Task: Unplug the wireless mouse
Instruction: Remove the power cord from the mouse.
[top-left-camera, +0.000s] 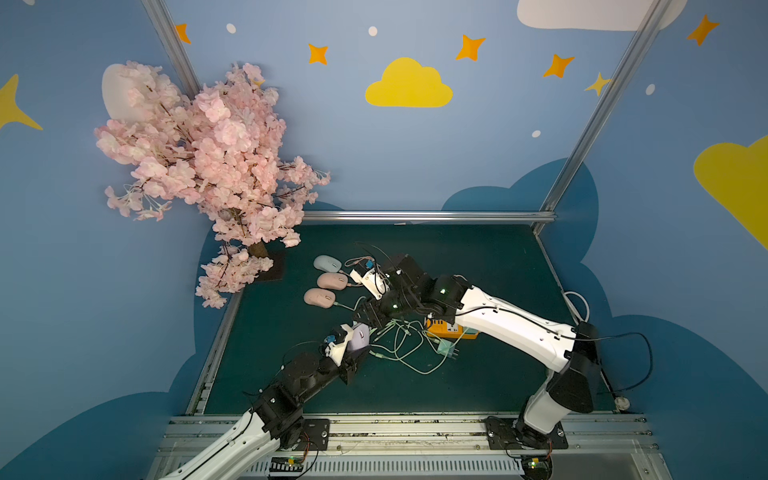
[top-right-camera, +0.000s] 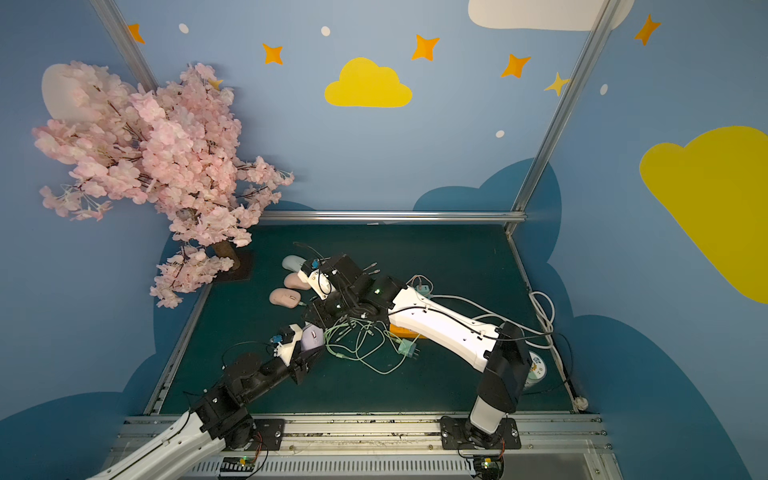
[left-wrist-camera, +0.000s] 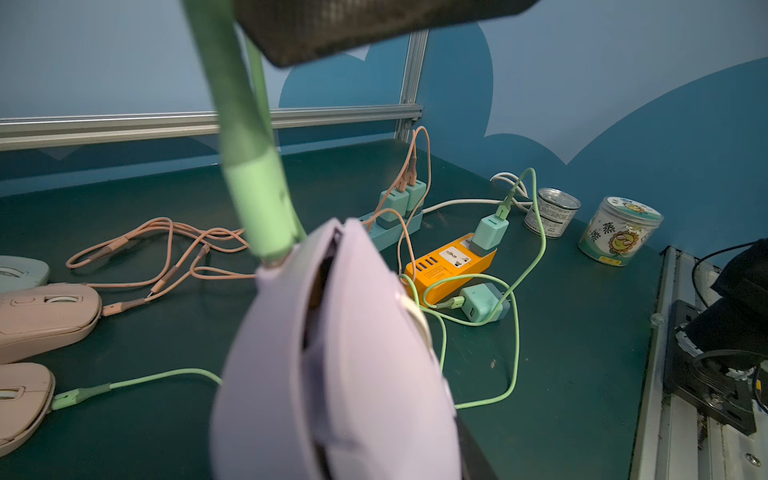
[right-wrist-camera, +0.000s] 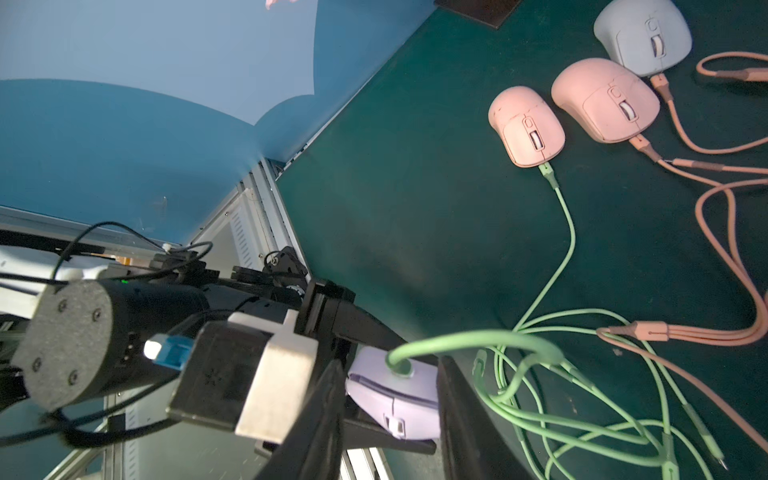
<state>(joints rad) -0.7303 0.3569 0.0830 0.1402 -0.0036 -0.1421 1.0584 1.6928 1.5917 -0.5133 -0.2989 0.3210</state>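
Note:
The wireless mouse (left-wrist-camera: 332, 353) is lilac and hangs above the green mat, with my left gripper (left-wrist-camera: 345, 457) shut on its body. Both top views show it near the mat's middle (top-left-camera: 360, 337) (top-right-camera: 312, 337). A green cable plug (left-wrist-camera: 257, 199) sits in its front end, seen too in the right wrist view (right-wrist-camera: 399, 365). My right gripper (right-wrist-camera: 390, 399) is open, one dark finger on either side of the mouse's nose (right-wrist-camera: 382, 386) and the plug; neither finger touches the plug. In a top view the right gripper (top-left-camera: 372, 320) hovers just behind the mouse.
Two pink mice (top-left-camera: 319, 298) (top-left-camera: 332, 281) and a grey-blue one (top-left-camera: 327, 263) lie at the left, still cabled. Tangled green and pink cables run to an orange power strip (left-wrist-camera: 449, 266) and a blue strip (left-wrist-camera: 390, 228). Two cans (left-wrist-camera: 550, 212) (left-wrist-camera: 619, 230) stand far right. A blossom tree (top-left-camera: 208, 166) fills the back left corner.

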